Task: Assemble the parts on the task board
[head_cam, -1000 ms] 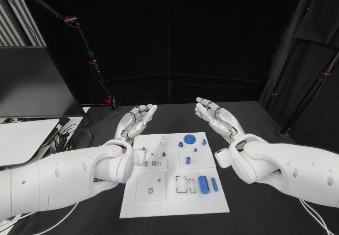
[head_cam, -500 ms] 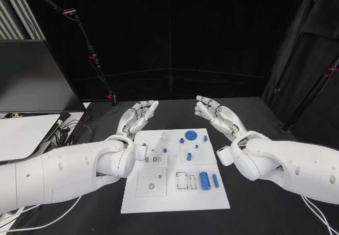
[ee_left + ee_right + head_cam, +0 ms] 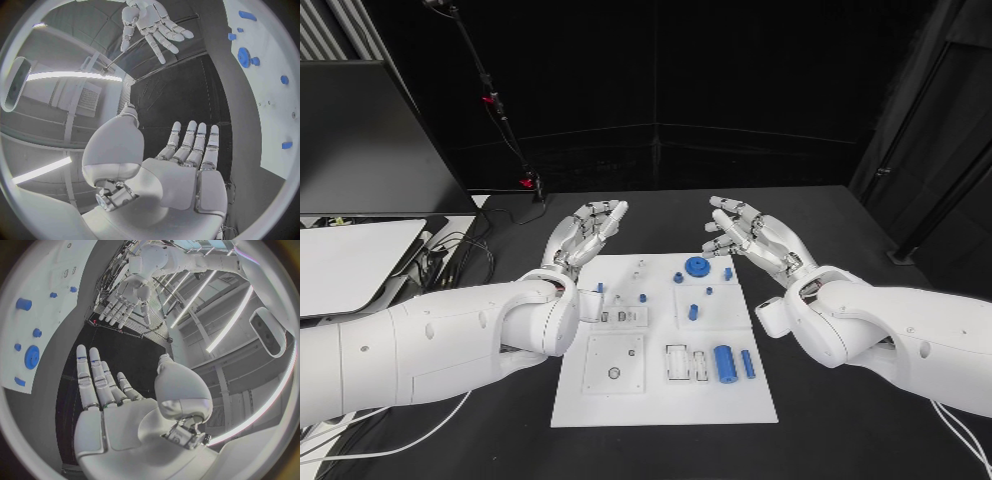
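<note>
Overhead, white hands (image 3: 586, 235) (image 3: 754, 240) (empty) flank flat white board (image 3: 664, 400).

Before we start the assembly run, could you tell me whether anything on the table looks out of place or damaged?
Nothing stands out. The task board lies flat and roughly square to the robot, with the blue parts, such as the blue gear and blue cylinder, resting on it. The left robot hand and right robot hand are open, holding nothing.

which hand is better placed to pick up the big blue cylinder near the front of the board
Probably the right hand. The blue cylinder lies on the right half of the white board, on that arm's side. The left hand is equally open and empty but would have to cross the board.
</note>
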